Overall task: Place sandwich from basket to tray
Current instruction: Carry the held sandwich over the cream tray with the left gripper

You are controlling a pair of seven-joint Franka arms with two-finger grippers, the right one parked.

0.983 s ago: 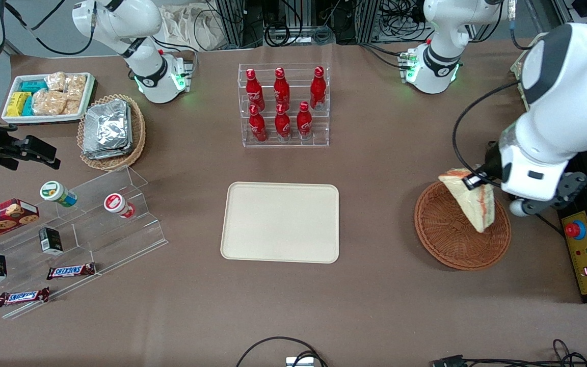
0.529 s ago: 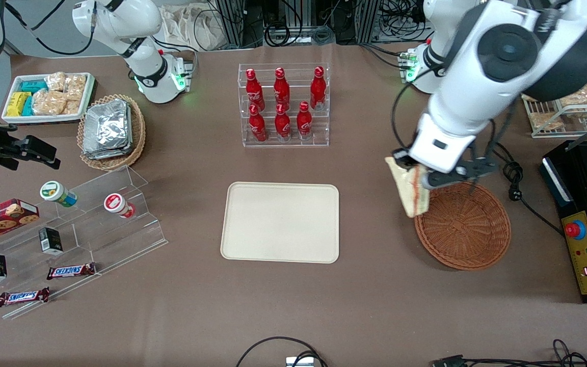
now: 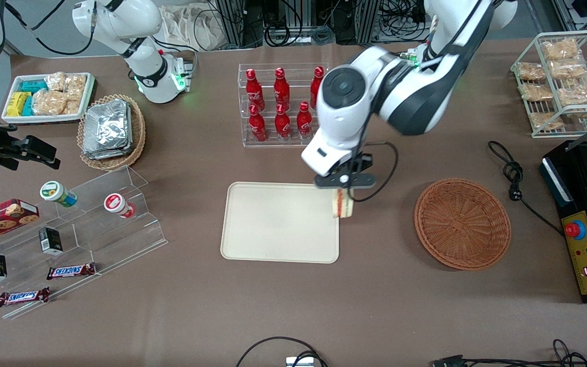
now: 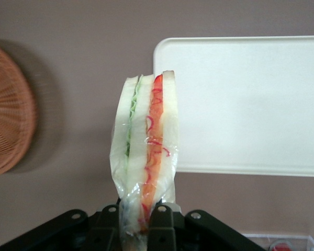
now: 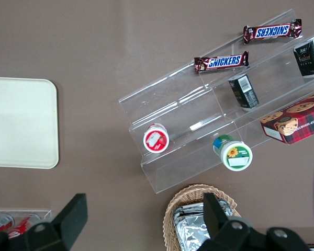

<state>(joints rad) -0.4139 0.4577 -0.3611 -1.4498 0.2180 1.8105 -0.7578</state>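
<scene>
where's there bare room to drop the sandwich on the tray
The whole tray is bare. The gripper, shut on the sandwich, hangs over its edge toward the basket. Crowded: the bottle rack farther from the camera.

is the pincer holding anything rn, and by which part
Yes: the pincer is shut on the wrapped sandwich, pinching one narrow end of the wedge, which hangs over the tray's edge nearest the basket.

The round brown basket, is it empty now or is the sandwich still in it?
Empty. The basket shows only bare weave; the gripper holds the sandwich at the tray's edge.
</scene>
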